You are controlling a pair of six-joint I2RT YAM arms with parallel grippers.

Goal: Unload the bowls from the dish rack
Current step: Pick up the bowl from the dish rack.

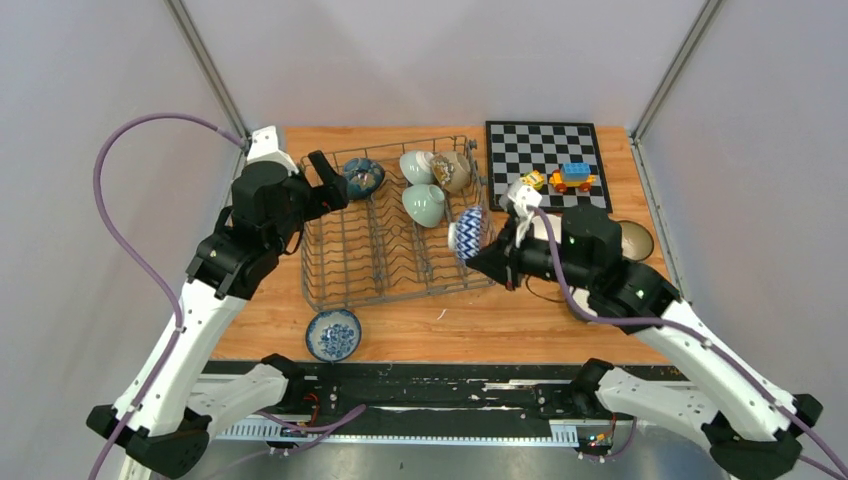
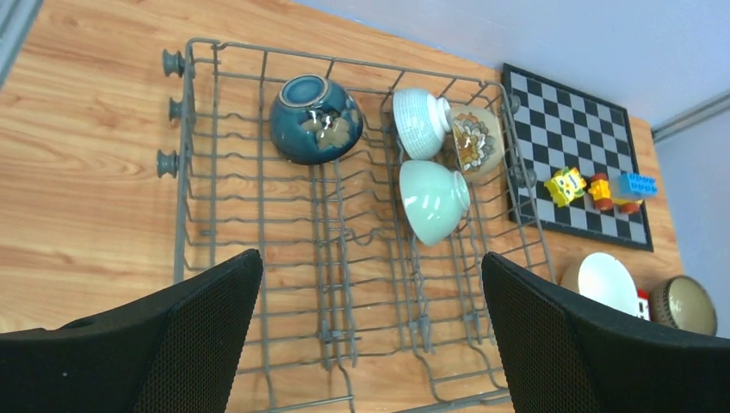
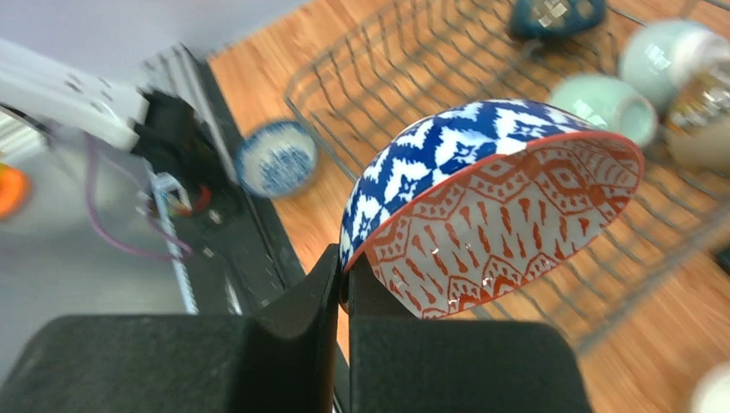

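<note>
The grey wire dish rack sits mid-table. A dark teal bowl, a pale ribbed bowl, a beige-brown bowl and a pale green bowl rest in its far half. My left gripper hovers over the rack's left side, open and empty. Just off the rack's right edge, my right gripper is shut on the rim of a blue-and-white bowl with a red-patterned inside, holding it tilted in the air.
A blue-and-white bowl stands on the table in front of the rack. A brown bowl and a white bowl stand at the right. The chessboard with toy blocks lies at the back right.
</note>
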